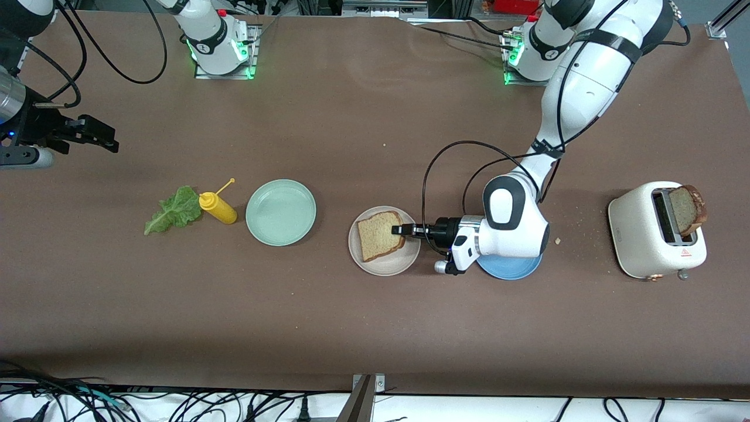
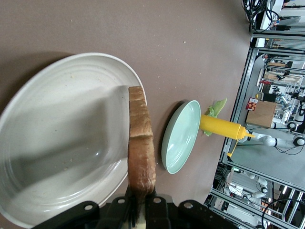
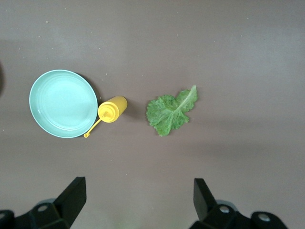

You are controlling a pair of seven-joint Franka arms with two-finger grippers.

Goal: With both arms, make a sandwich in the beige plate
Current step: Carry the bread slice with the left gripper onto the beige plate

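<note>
First slice (image 1: 379,235) reaches the beige plate (image 1: 384,266), left gripper (image 1: 403,230) pinching its 3 o'clock edge — lettuce (image 1: 174,210), toaster slice (image 1: 688,209) untouched, right gripper (image 1: 96,135) waiting, fingers wide.

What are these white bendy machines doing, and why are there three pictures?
They are two robot arms at a table. One picture looks down from a high camera; the other two come from cameras on each arm's wrist. The left gripper is shut on a bread slice over the beige plate. The right gripper is open, waiting above the table's end, looking down at a lettuce leaf, a yellow mustard bottle and a mint-green plate. A blue plate peeks out under the left arm. A white toaster holds another bread slice.
</note>
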